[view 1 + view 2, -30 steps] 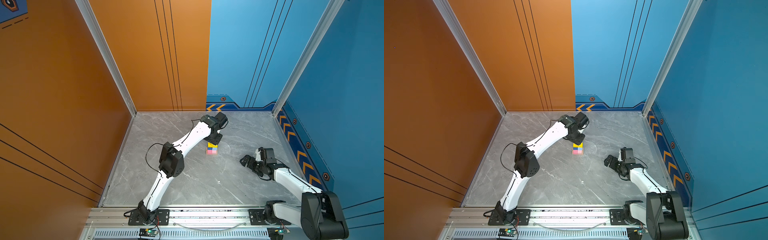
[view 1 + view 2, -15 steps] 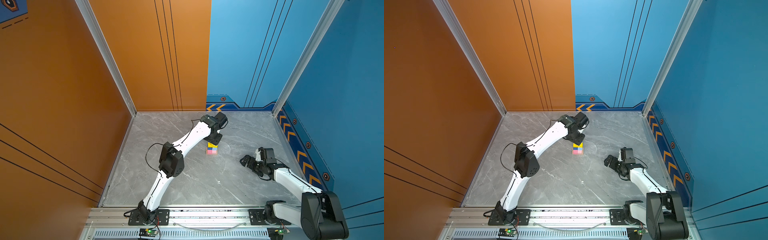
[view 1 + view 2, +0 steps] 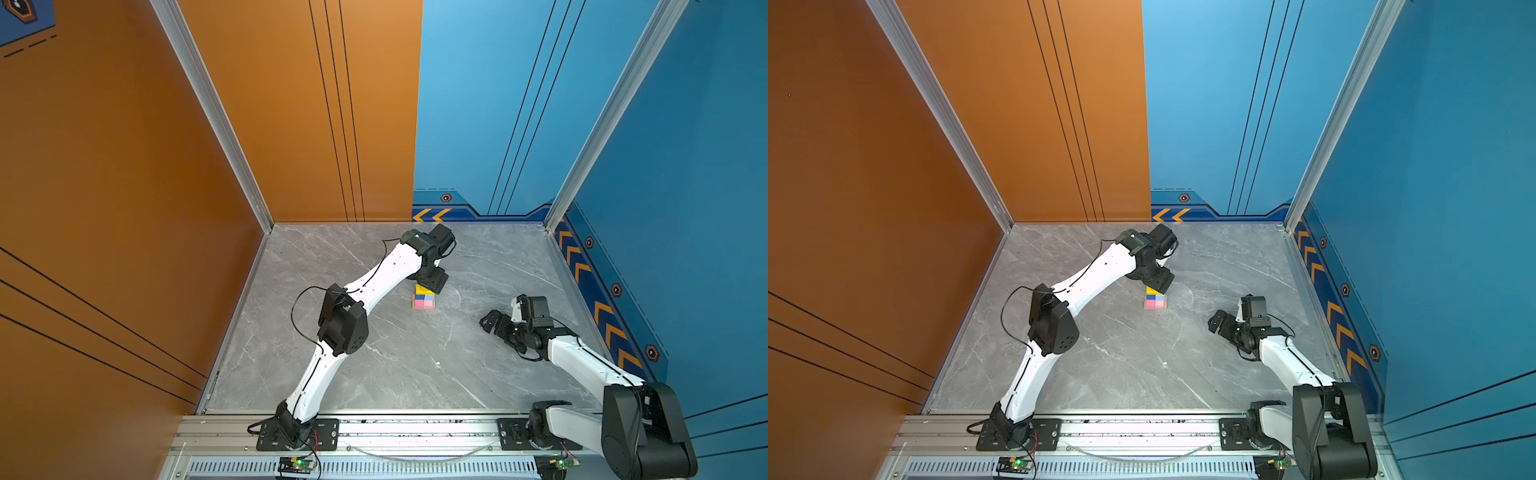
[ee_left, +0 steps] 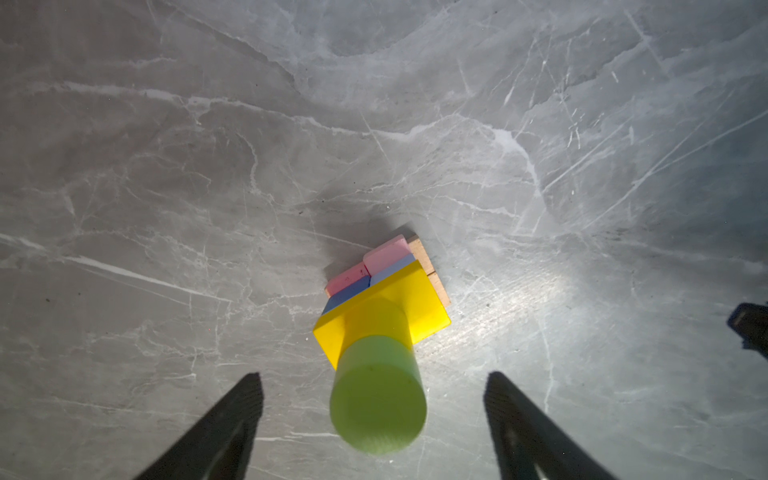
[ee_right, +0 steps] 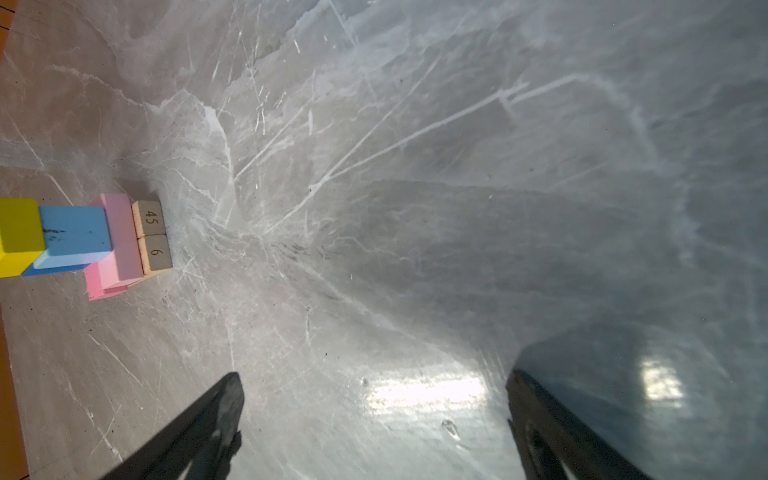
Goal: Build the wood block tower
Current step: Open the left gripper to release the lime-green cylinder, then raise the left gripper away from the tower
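Observation:
The tower (image 3: 424, 297) (image 3: 1155, 300) stands mid-table. In the left wrist view it rises from tan planks (image 4: 424, 258) through pink bars (image 4: 384, 253), a dark-blue cube (image 4: 348, 291) and a light-blue cube (image 4: 392, 269), a yellow brick (image 4: 430, 309) and a yellow cylinder (image 4: 374, 320) to a lime-green cylinder (image 4: 378, 409) on top. My left gripper (image 4: 372, 376) (image 3: 432, 283) hangs open right over it, with its fingers well clear on either side of the green cylinder. My right gripper (image 5: 374, 376) (image 3: 492, 323) is open and empty, low over the table to the right of the tower (image 5: 75, 237).
Grey marble tabletop (image 3: 395, 361) walled by orange panels on the left and blue panels at the back and right. The arm bases sit on a metal rail (image 3: 415, 432) along the front edge. No loose blocks are in view.
The left gripper's jaws have spread apart over the tower, leaving the lime-green cylinder standing on top. The right arm has not moved.

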